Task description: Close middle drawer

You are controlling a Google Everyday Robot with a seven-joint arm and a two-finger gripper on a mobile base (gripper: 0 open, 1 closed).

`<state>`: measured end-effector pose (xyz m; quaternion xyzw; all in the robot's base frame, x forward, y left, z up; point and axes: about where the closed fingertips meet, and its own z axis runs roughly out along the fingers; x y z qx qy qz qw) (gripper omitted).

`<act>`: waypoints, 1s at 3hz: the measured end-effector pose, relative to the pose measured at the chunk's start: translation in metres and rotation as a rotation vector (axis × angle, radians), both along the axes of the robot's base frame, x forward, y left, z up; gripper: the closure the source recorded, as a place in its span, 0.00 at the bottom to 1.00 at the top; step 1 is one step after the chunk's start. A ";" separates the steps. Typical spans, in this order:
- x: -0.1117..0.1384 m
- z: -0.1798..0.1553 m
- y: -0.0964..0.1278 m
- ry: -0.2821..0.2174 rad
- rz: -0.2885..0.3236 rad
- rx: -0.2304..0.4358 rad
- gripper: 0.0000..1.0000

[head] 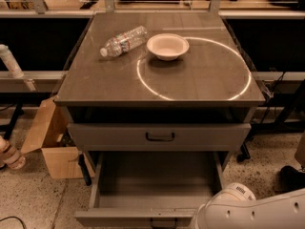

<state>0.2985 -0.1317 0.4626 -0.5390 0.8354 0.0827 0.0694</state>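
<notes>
The middle drawer of the grey cabinet stands pulled far out, its deep plain tray bare, with the low front panel at the bottom edge of the view and a small dark handle on it. Above it the taller-fronted top drawer is shut. Only a white arm segment shows at the bottom right, beside the open drawer's front right corner. The gripper itself is out of view.
A plastic water bottle lies on its side and a white bowl stands on the cabinet top. An open cardboard box sits on the floor to the left. Dark table legs and cables stand at the right.
</notes>
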 end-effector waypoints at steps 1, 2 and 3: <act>0.006 -0.011 -0.002 -0.005 -0.026 0.007 1.00; 0.017 -0.021 -0.002 -0.019 -0.046 0.013 1.00; 0.034 -0.025 -0.001 -0.046 -0.060 0.010 1.00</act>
